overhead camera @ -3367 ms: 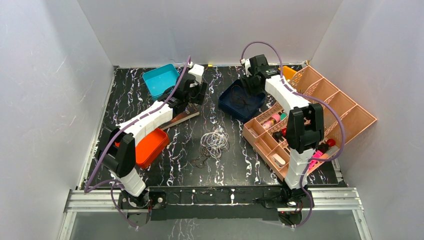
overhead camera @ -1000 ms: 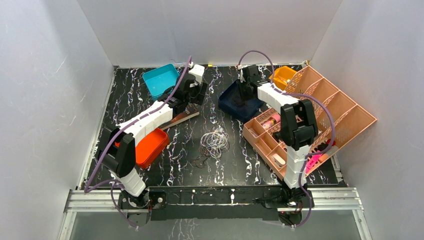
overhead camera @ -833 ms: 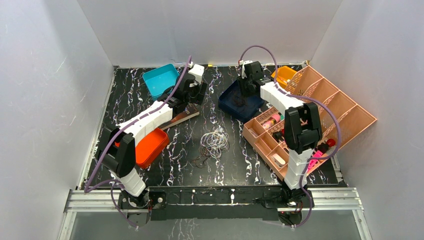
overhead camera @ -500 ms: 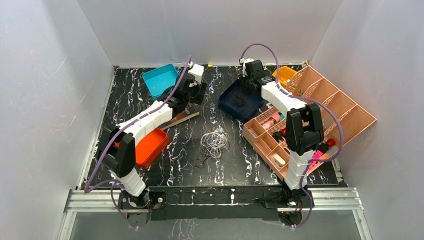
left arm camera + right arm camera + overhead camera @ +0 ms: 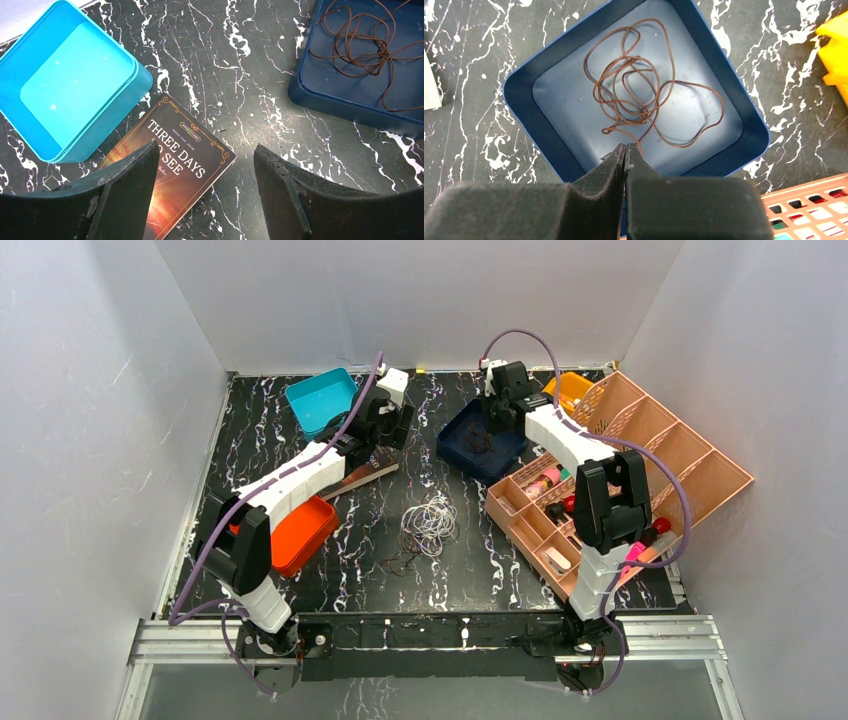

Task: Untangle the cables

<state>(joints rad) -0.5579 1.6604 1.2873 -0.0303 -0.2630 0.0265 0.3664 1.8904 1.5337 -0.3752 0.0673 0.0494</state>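
Your right gripper [image 5: 625, 147] sits at the bottom middle of the right wrist view with its two black fingers pressed together. It hangs over the near wall of the square navy-blue plastic tray [image 5: 524, 92]. I see no strand caught between the fingers. A thin brown cable [image 5: 634, 100] lies by itself in loose loops on the tray floor, filling the centre of that view, and its nearest run passes just beside the fingertips.

Your left gripper [image 5: 205, 150] is spread wide with nothing between its fingers. It hovers over the corner of a dark paperback book titled "Three Days to See" [image 5: 175, 167], with a bare teal plastic tray [image 5: 75, 85] at the upper left of that view.

The rest of the work is the loose tangle of whitish and dark cables [image 5: 428, 523]. It lies on the black marbled tabletop [image 5: 330, 580] at the centre of the top view, with the whitish coil above and a few dark strands trailing to its lower left. It is well apart from both grippers.

I judge that one cable is sorted into the navy tray and that you are between picks. The next move calls for spreading the right fingers and carrying that arm down the frame to the central tangle. Aim for a single outlying strand rather than the dense coil, so one wire lifts free. The left gripper could come across to pin the remainder while you draw the strand out. Watch that the brown cable does not snag on the fingers as they leave the tray.
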